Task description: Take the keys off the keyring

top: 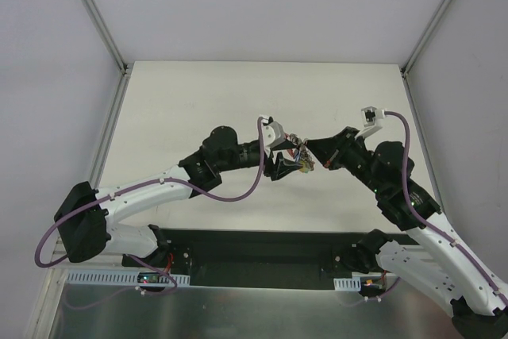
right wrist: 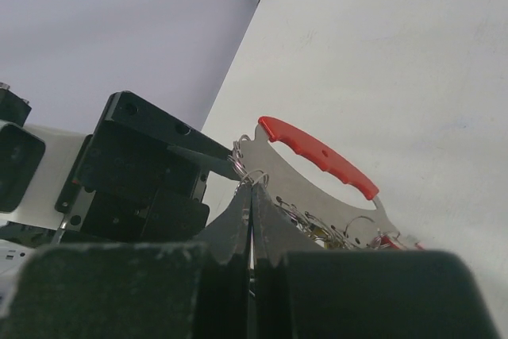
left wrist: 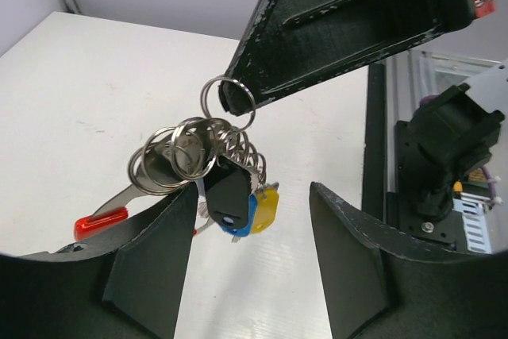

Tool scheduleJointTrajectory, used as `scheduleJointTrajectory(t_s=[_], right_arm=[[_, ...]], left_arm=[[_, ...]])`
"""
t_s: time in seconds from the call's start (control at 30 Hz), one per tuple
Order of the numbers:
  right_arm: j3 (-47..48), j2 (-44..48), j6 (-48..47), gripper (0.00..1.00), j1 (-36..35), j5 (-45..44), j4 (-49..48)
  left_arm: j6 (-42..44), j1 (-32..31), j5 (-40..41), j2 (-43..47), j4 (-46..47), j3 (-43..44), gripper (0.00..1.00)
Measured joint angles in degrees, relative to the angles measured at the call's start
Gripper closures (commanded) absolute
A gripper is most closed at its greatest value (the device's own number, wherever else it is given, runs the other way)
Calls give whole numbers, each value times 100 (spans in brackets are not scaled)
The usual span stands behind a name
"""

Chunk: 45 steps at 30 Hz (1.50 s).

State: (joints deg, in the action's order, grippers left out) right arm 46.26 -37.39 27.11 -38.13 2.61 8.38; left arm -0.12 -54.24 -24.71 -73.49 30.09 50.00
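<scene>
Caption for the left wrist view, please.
Right claw pinches the thin silvery metal keyring, its bunch of small coloured-head keys dangling before the open left claw.

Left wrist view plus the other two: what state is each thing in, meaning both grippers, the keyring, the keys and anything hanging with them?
left gripper: open, jaws either side of the hanging keys, not clamping.
right gripper: shut on the keyring.
keyring: pinched at its top loop, held up in the air.
keys: threaded on, hanging, none removed.
red-handled metal piece: hanging with the keys.
</scene>
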Motion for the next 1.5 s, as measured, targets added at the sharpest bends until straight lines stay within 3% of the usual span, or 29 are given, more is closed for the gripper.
scheduleJointTrajectory(t_s=[0.4,0.5,0.7,0.77,0.83,1.5], right_arm=[[0,15,142,100,0,-48,-48],[0,15,157,100,0,-48,-50],[0,15,188,100,0,-72,-83],[0,15,190,100,0,-85,-96],[0,15,190,100,2,-94,-120],[-118,-70,-81,99,-37,-332,-149]], left_arm=[[402,-61,957,-42,94,0,45],[435,-94,1088,-44,122,0,51],[529,-96,1185,-46,181,0,76],[553,-96,1185,-46,210,0,92],[557,-96,1185,-46,223,0,100],[581,-170,640,450,-109,-28,100]])
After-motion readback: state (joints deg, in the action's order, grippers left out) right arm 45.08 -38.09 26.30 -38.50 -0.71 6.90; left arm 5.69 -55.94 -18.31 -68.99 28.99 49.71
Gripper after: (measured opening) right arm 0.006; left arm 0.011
